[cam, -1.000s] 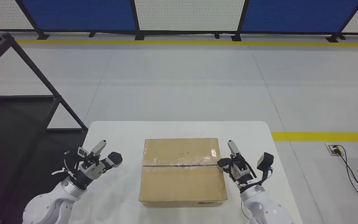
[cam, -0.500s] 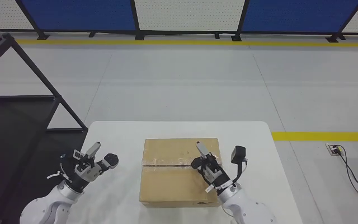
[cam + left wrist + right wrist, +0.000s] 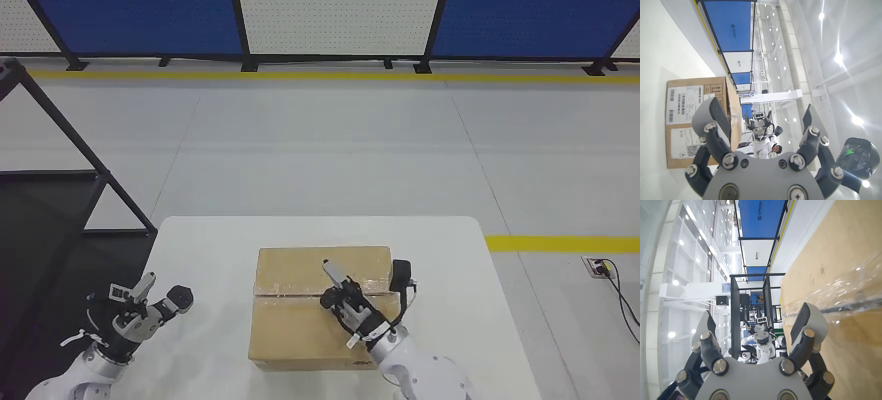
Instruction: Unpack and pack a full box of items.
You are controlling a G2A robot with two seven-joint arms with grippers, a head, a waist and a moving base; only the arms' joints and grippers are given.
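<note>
A white table (image 3: 200,250) with rounded corners carries one closed cardboard box (image 3: 290,325), which rests flat on it about midway between the table's side edges. White tabletop shows to the left and right of the box and in a narrower strip beyond its far side. Clear tape (image 3: 290,291) seems to run along the box's top seam, and the end of the box toward the left arm bears printed labels (image 3: 684,106).
</note>
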